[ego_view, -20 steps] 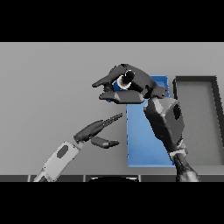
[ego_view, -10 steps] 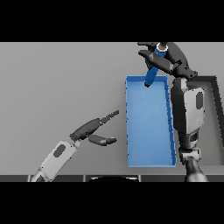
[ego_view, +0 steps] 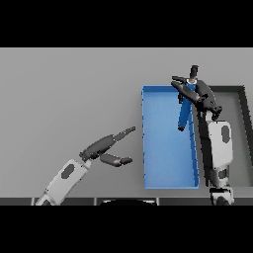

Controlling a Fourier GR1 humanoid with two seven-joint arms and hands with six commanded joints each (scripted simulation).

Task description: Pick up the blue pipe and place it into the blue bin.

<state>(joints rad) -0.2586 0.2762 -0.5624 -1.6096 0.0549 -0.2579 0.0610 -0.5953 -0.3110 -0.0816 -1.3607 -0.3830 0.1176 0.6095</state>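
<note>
No writing, brand or label can be read anywhere in the head view.

Nearest, in the lower left of the frame, the left hand [ego_view: 106, 147] reaches up and to the right over the grey tabletop [ego_view: 69, 99]. Its fingers are stretched out straight and its thumb lies apart below them; it holds nothing and touches nothing, stopping short of the blue bin's left wall.

The blue bin [ego_view: 163, 163] lies right of centre, a long open tray running from the lower edge of the scene up toward the middle. Its lower part shows only its bare blue floor. Just to its right, along the right edge of the frame, stands a dark grey bin [ego_view: 244, 128] with a dark rim; the right arm hides much of it, and what shows of its floor is plain grey.

Farther up, the right hand [ego_view: 195, 92] hangs over the upper right corner of the blue bin. Its fingers are curled round the upper part of the blue pipe [ego_view: 185, 114], clamping it. The pipe hangs nearly upright, slightly tilted, its lower dark tip over the bin's floor near the right wall. Whether that tip touches the floor cannot be told.
</note>
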